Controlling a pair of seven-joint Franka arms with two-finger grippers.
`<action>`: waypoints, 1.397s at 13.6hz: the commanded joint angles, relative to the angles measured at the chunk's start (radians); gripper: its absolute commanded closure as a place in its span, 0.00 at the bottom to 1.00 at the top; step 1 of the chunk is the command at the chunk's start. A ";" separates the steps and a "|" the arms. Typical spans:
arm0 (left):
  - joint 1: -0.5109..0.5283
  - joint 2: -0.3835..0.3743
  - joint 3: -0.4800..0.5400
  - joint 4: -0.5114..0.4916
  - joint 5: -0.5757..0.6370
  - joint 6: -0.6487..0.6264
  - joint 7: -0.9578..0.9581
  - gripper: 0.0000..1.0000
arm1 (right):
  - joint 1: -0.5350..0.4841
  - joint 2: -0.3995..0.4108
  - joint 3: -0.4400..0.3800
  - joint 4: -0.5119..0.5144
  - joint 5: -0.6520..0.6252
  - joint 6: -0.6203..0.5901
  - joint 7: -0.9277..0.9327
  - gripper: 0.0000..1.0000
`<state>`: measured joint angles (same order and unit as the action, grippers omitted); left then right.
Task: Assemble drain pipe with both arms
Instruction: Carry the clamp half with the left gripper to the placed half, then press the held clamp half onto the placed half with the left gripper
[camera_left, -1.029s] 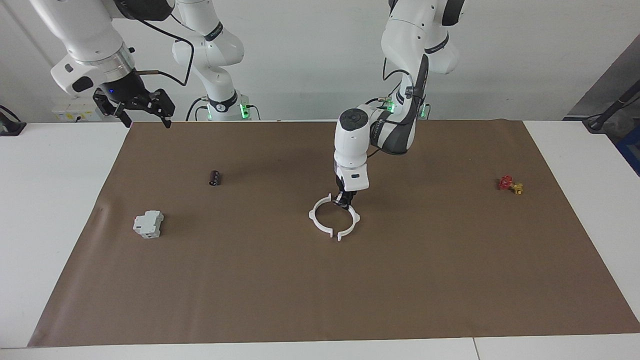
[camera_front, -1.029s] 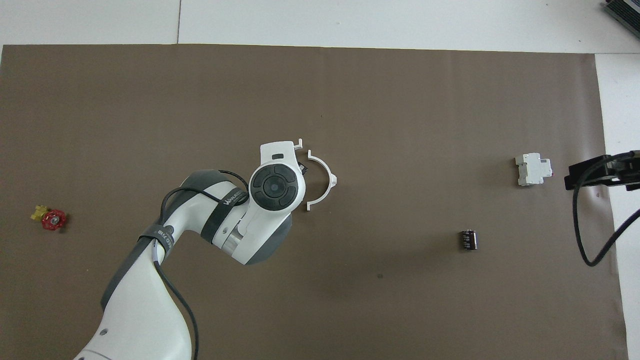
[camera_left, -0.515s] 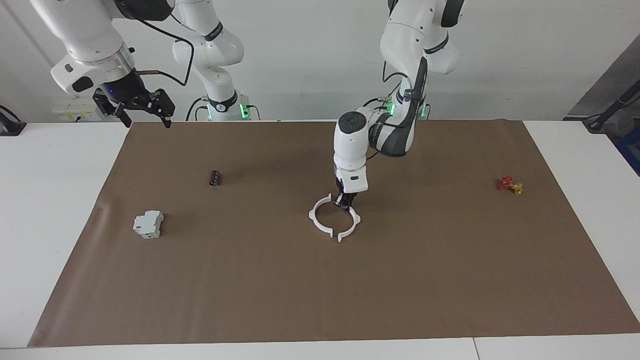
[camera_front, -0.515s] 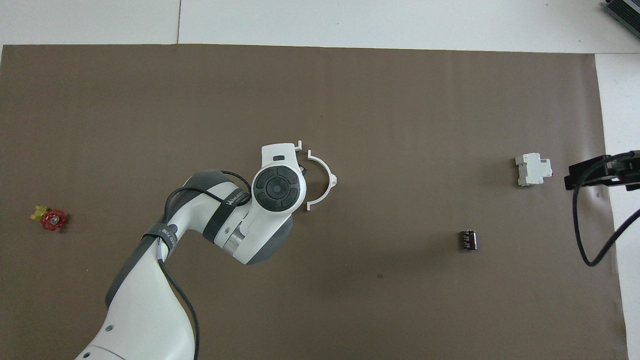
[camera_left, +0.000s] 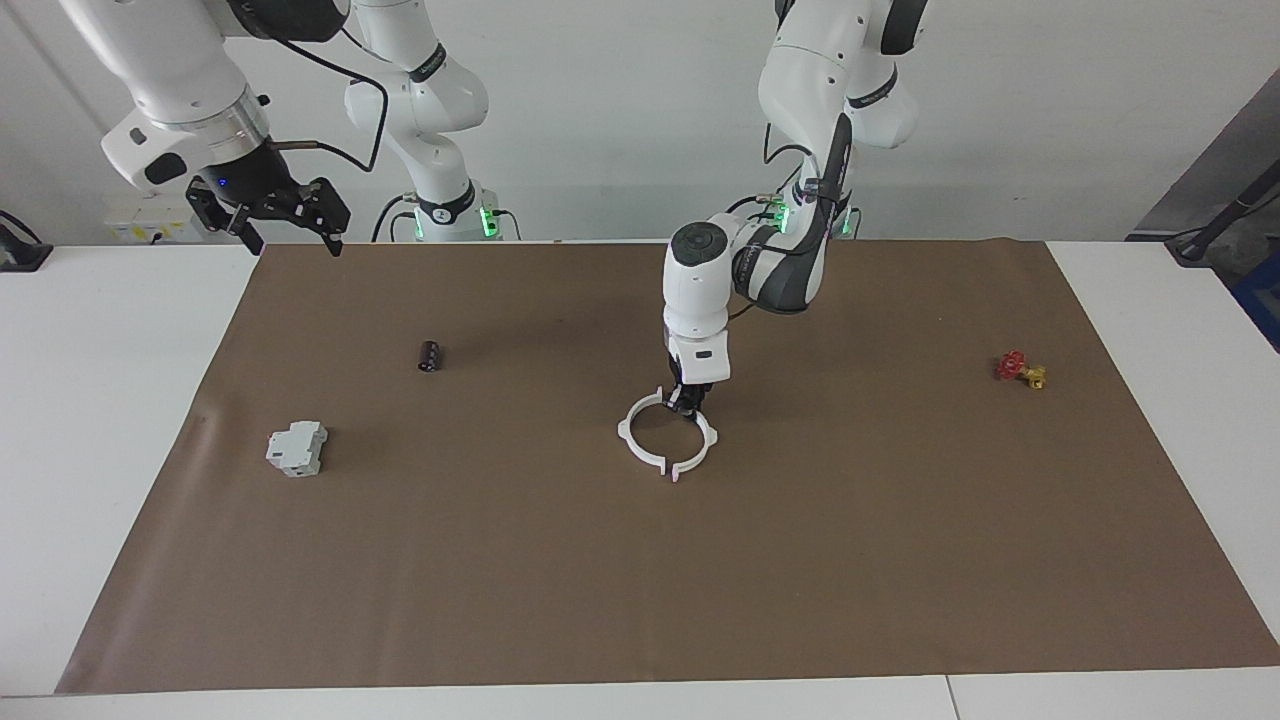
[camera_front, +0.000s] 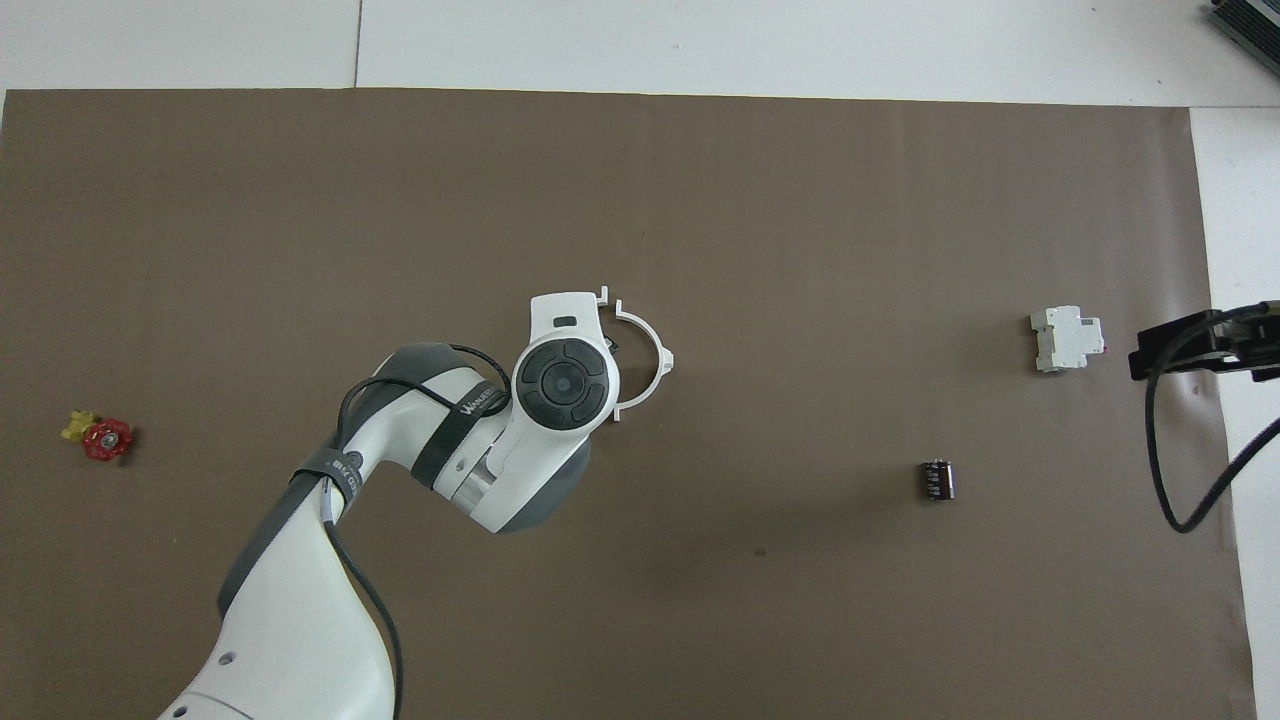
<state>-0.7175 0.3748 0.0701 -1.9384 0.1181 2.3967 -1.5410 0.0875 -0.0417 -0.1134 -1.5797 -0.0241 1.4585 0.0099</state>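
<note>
Start at the bottom of the facing view: only the bare brown mat (camera_left: 600, 600) lies there on the white table (camera_left: 100, 450). Moving up, you meet a grey-white blocky box (camera_left: 296, 448) in the left part of the frame, resting on the mat.

At much the same height, just right of frame centre, lies the drain pipe (camera_left: 636, 455), its two white half-rings flat on the mat and drawn into a near-complete circle. At the bottom of the circle the end tabs stand just beside each other with a thin gap between them. In the overhead view the one uncovered half (camera_front: 655, 338) sits at frame centre, and the wrist hides most of the other.

Your left gripper (camera_left: 688, 402) points straight down at the top of that ring, its claw clenched on the rim of the half lying toward the right of the facing view.

Higher up, a small red-and-yellow valve (camera_left: 1020, 369) sits near the mat's right edge, well apart from the ring. A short black cylinder (camera_left: 429, 355) lies left of centre, a little higher in the frame.

Farthest back, in the upper left of the facing view, your right gripper (camera_left: 295, 235) hangs over the mat's top-left corner, waiting, its claw released with fingers spread. In the overhead view it shows at the right edge (camera_front: 1195, 350).
</note>
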 joint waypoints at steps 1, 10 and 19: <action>-0.016 -0.007 0.013 -0.008 0.026 -0.016 -0.014 1.00 | -0.005 0.003 0.001 0.003 0.012 0.011 0.001 0.00; -0.017 -0.010 0.011 -0.007 0.028 -0.018 -0.017 1.00 | -0.005 0.003 0.000 0.003 0.012 0.011 0.001 0.00; -0.017 -0.010 0.011 -0.008 0.028 -0.025 -0.042 1.00 | -0.005 0.003 0.000 0.003 0.012 0.011 0.001 0.00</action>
<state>-0.7187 0.3748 0.0700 -1.9402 0.1254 2.3867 -1.5543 0.0875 -0.0417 -0.1134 -1.5797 -0.0241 1.4585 0.0099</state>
